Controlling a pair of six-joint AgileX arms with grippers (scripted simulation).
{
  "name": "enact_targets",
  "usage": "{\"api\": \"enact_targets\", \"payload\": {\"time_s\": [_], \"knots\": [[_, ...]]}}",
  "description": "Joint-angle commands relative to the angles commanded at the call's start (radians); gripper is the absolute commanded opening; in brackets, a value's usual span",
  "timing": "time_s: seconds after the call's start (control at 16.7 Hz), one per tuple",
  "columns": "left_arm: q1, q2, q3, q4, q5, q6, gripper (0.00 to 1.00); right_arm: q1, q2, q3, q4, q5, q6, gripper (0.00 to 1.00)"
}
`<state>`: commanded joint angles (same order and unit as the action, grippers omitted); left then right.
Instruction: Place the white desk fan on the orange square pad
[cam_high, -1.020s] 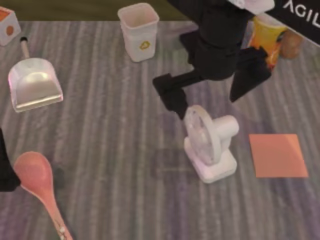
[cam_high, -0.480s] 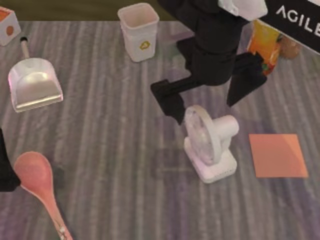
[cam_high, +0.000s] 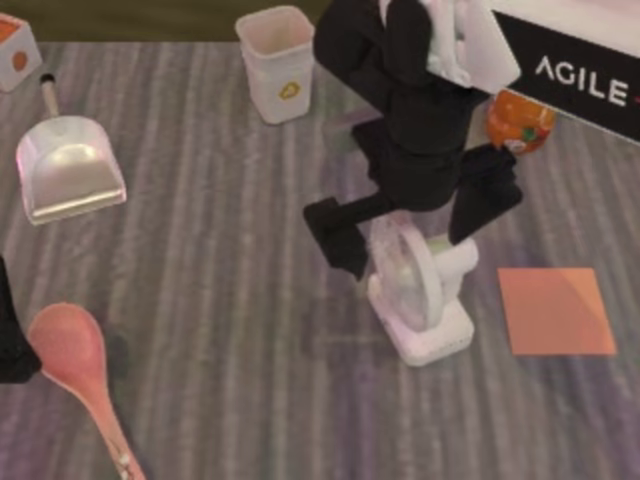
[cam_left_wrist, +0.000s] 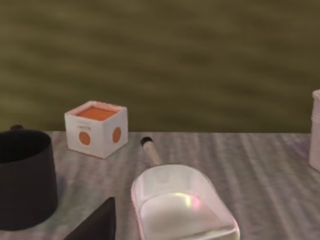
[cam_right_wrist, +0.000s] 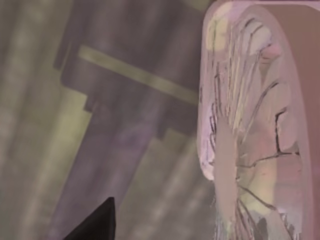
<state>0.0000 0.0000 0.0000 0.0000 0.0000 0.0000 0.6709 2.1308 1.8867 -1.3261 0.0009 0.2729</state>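
The right tool (cam_high: 405, 240) is held spread open directly above the white fan (cam_high: 418, 295), one finger either side of its grille. The fan is stood upright on the tabletop (cam_high: 220, 300), the orange pad (cam_high: 556, 311) lying just to its right, apart.

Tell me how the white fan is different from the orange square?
The white desk fan stands upright; the orange square pad lies flat. The fan is white with a round grille; the pad is plain orange. The right end effector straddles the fan; the pad lies bare. Both are on the table.
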Motion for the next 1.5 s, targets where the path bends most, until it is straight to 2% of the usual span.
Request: {"api": "enact_targets", "payload": {"time_s": [0.12,0.9,1.5], "knots": [[0.0,0.0,0.0,0.0,0.0,0.0,1.0,0.0,0.0,0.0,0.0,0.0,0.0,1.0],[0.0,0.0,0.0,0.0,0.0,0.0,1.0,0.0,0.0,0.0,0.0,0.0,0.0,0.02],[0.0,0.0,0.0,0.0,0.0,0.0,1.0,-0.003,-0.005,0.002,-0.003,0.001,0.0,0.0]]}}
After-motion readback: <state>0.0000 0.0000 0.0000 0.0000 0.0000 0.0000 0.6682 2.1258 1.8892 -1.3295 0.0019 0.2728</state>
